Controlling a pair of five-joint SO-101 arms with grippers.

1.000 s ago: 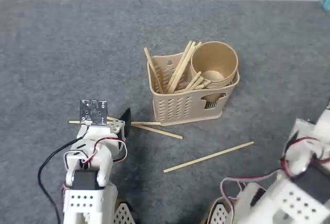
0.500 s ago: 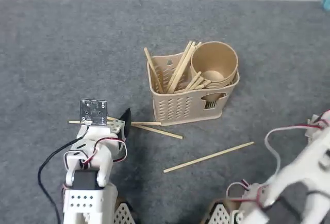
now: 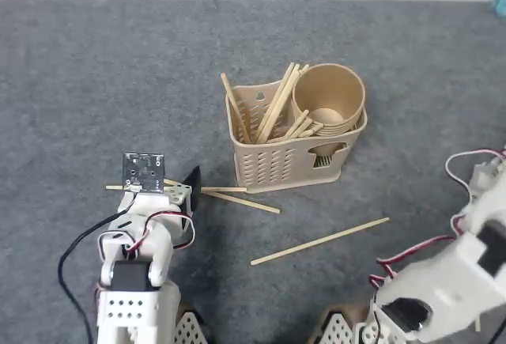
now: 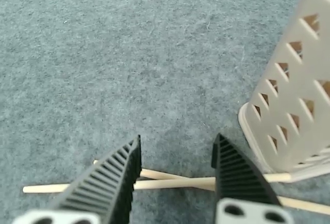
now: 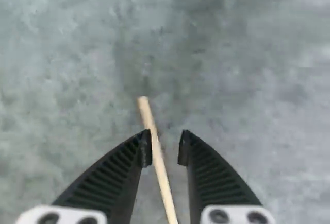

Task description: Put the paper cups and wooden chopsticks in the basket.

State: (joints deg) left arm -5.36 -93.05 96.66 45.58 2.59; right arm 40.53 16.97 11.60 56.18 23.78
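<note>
The beige slotted basket (image 3: 288, 158) stands mid-table with stacked paper cups (image 3: 328, 95) and several wooden chopsticks (image 3: 277, 107) inside. Two crossed chopsticks (image 3: 237, 197) lie just in front of its left corner. My left gripper (image 3: 188, 186) hovers over them, open, and in the left wrist view the crossed chopsticks (image 4: 175, 184) lie between the fingers of the left gripper (image 4: 178, 147), beside the basket (image 4: 294, 105). One more chopstick (image 3: 320, 241) lies loose on the mat. At the lower right, my right gripper (image 5: 165, 142) is part open around a chopstick (image 5: 150, 126) that sticks out past its fingertips.
A grey felt mat (image 3: 118, 83) covers the table, with a pale wall strip along the far edge. The right arm's white body (image 3: 451, 281) and red wires (image 3: 466, 162) take up the lower right corner. Open mat lies left and behind the basket.
The right arm has swung along the lower right edge, its gripper ending lower. The left arm, basket and loose chopsticks have not moved.
</note>
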